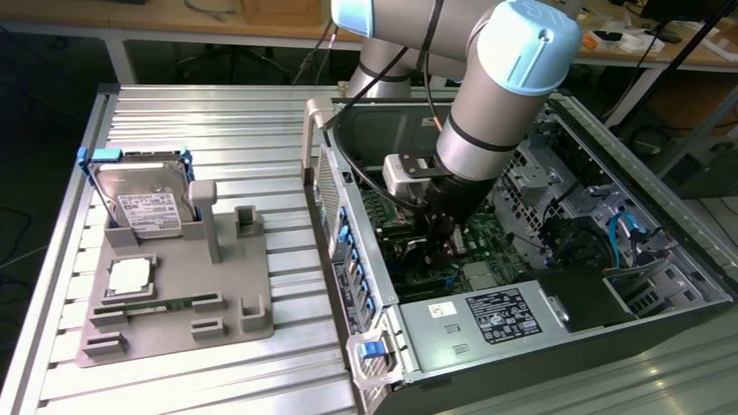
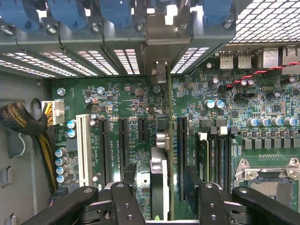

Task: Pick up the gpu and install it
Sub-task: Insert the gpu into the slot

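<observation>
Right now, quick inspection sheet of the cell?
Surface: slatted metal table with a grey fixture tray on it.
Job's things: gpu stands edge-on on the motherboard inside the open PC case.
Clutter: hard drive, square chip and memory stick on the tray.
Grippers: gripper open, fingers either side of the gpu, not touching.
Cables: braided bundle, red-black twisted pair, blue cables.
Surroundings: workbenches behind.

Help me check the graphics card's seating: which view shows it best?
The wrist view: the graphics card stands edge-on in a motherboard slot between the open pincer fingers. In the exterior view, the arm hides it inside the computer case.
</observation>
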Controlling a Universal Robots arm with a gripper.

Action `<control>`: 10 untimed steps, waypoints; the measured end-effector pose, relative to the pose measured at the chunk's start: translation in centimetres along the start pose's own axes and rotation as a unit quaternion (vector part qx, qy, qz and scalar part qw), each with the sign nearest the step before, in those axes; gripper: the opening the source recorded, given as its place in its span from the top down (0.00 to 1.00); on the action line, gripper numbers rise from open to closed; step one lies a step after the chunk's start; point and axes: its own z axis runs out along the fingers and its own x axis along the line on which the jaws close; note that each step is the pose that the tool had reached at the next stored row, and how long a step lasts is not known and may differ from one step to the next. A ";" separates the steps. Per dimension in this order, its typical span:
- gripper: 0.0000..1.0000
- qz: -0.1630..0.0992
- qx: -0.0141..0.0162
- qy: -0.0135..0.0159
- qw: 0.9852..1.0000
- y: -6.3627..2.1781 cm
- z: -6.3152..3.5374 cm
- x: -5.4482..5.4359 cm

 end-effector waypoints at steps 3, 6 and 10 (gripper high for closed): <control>0.62 0.000 0.000 0.000 1.000 0.00 0.00 0.0; 0.62 0.000 0.000 0.000 1.000 0.00 0.00 0.0; 0.55 0.000 0.000 0.000 1.000 0.00 0.00 0.0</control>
